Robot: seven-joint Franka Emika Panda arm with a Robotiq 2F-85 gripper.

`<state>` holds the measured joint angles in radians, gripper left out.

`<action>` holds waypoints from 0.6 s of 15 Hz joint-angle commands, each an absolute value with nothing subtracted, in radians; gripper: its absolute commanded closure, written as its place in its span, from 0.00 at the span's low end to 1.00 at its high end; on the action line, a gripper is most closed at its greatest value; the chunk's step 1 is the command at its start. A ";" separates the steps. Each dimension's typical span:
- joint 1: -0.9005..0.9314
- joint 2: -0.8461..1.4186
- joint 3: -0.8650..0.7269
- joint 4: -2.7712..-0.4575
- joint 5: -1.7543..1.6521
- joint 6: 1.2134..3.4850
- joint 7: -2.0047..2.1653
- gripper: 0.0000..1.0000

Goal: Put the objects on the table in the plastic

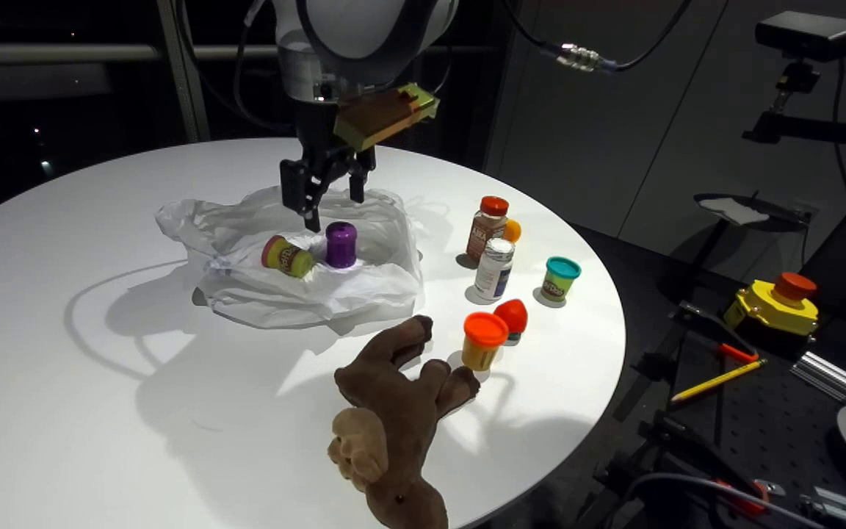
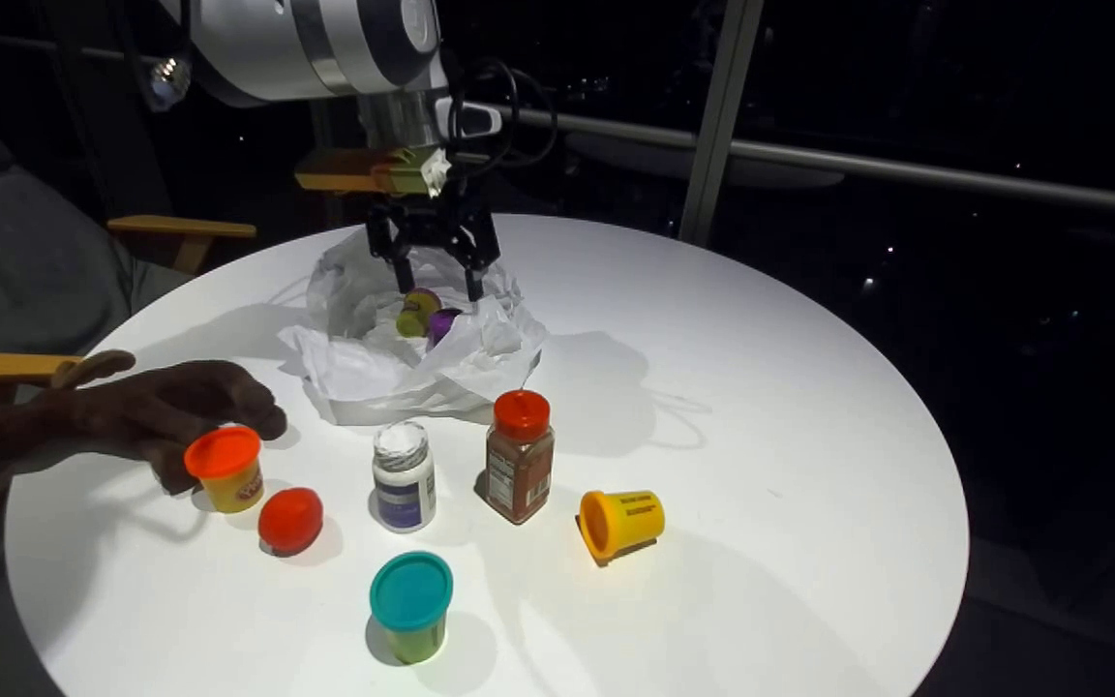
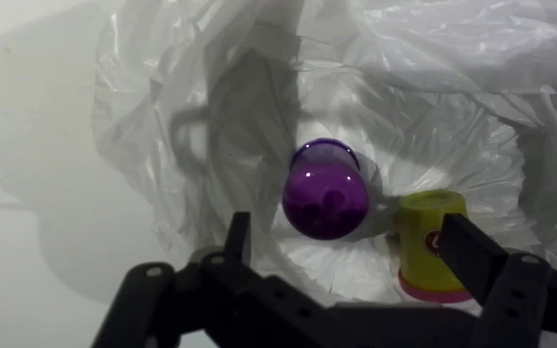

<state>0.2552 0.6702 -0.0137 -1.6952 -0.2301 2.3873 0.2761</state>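
The jaws stand wide, tips downward, over the plastic [image 1: 353, 297], and both sides are apart from the purple toy [image 3: 326, 198]. In the wrist view, taking 12 as the top of the picture, that toy shows in the span between the two tips, its middle a little toward 11 o'clock from the midpoint of the gap and closer to the jaw on the 9 o'clock side. Its rounded end faces the camera. The yellow tub [image 3: 418, 241] lies on the plastic at about half past 3 from the same midpoint, partly hidden behind the jaw on that side, its pink lid toward 6 o'clock; a narrow gap parts it from the purple toy.

In an exterior view the purple toy stands at 6 o'clock from the jaws, lower than their tips, with the yellow tub on its side at 9 o'clock from the toy.

The other objects rest on the surface [image 2: 761, 416]. Read from the plastic in an exterior view, the red-capped bottle [image 2: 519, 465] is at 5 o'clock and the yellow cup [image 2: 630, 518], on its side, farther out between 4 and 5. The white bottle [image 2: 405, 484] is at 6, the teal-lidded tub [image 2: 412, 602] beyond it, the red toy [image 2: 291, 520] at 7, and the orange-lidded tub [image 2: 228, 469] and the brown plush animal [image 2: 127, 411] near 8.
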 commanded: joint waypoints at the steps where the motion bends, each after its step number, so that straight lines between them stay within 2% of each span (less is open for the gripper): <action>1: 0.282 0.442 -0.037 -1.894 -0.255 2.388 0.327 0.00; 5: 0.269 0.234 -0.053 -2.037 -0.290 2.311 0.416 0.00; 9: 0.176 0.104 -0.038 -2.145 -0.273 2.245 0.330 0.00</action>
